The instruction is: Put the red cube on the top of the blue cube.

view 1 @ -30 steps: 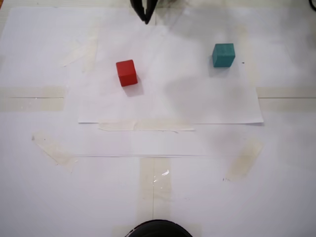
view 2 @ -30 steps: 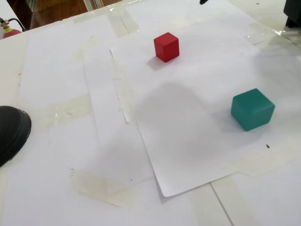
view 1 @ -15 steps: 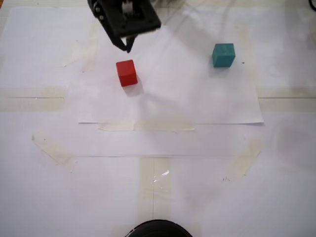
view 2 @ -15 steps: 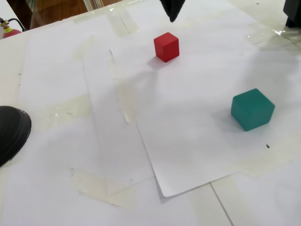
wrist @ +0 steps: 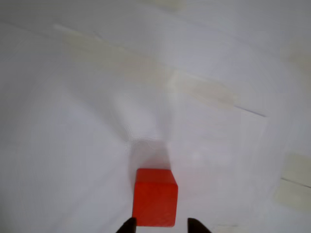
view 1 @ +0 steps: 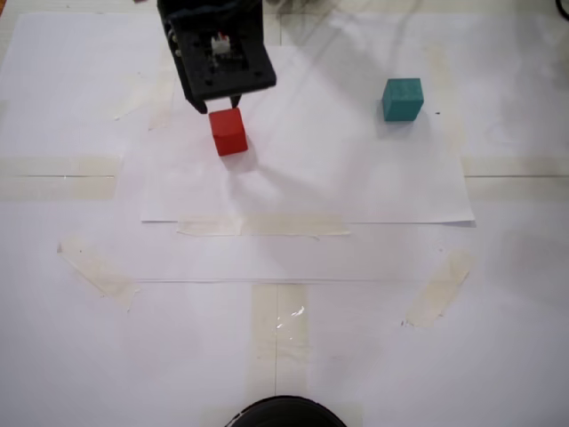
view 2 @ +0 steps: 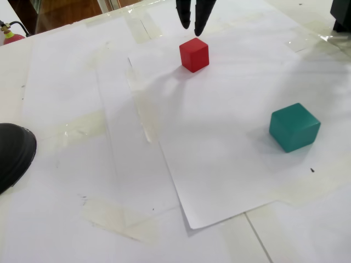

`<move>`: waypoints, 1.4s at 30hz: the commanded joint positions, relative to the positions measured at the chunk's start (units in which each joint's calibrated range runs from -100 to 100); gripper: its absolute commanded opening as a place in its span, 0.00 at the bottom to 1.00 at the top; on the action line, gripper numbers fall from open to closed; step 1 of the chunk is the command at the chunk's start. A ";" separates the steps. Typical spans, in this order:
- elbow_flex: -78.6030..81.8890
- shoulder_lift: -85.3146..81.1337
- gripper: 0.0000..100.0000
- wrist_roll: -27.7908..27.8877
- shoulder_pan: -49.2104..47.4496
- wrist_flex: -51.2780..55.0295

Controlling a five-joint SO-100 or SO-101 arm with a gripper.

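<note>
Pincer (view 2: 193,26) lower than before, fingers now apart just above red cube (view 1: 228,131), blue cube (view 1: 402,99) unmoved

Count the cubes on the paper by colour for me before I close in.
Red cube: 1
Teal (blue) cube: 1
Total: 2 cubes
</note>
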 commanded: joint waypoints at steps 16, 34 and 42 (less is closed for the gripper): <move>-1.58 0.65 0.29 -3.47 -3.41 0.89; 5.05 5.72 0.29 -2.49 -2.42 -7.99; 6.59 6.92 0.28 -2.34 -1.89 -10.11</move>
